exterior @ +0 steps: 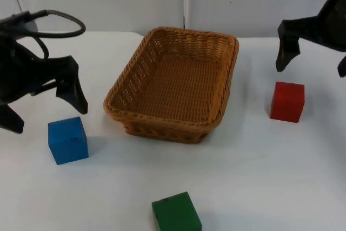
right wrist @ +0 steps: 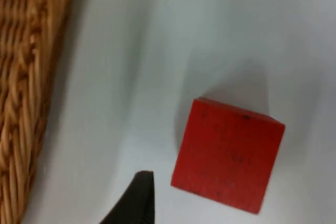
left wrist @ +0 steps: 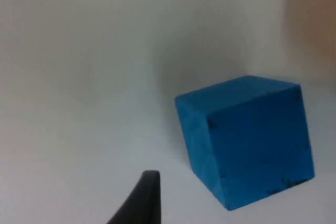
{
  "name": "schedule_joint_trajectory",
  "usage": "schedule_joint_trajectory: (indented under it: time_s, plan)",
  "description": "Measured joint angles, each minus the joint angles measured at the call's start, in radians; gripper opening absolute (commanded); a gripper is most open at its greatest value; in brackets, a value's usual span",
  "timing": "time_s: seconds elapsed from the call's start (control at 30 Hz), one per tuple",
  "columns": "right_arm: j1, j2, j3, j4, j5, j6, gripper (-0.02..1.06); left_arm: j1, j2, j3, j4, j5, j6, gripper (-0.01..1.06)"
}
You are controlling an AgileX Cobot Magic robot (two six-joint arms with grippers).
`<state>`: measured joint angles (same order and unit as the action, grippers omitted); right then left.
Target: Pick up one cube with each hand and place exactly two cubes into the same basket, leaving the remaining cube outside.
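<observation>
White table: empty basket, three cubes outside.

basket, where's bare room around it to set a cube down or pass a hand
The basket is empty inside. Bare table lies between it and the red cube, and in front of it toward the green cube. It is tighter at the blue cube, where the left hand hovers; the right hand hangs above the red cube.

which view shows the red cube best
The right wrist view: the red cube is close up, whole, beside the basket. The top view shows it smaller, below the right gripper.
</observation>
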<state>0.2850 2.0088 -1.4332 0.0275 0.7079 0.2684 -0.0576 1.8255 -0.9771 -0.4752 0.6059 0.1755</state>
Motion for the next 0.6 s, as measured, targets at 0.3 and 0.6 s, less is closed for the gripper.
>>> schedule_joint_trajectory:
  time_s: [0.3, 0.6]
  plan:
    - [0.000, 0.098, -0.049, 0.000, -0.013, 0.097, 1.05, 0.000, 0.062, -0.002, 0.000, -0.028, -0.011, 1.05]
    - [0.023, 0.197, -0.060, 0.003, -0.049, 0.114, 1.05, -0.009, 0.120, -0.004, -0.007, -0.103, -0.011, 1.05]
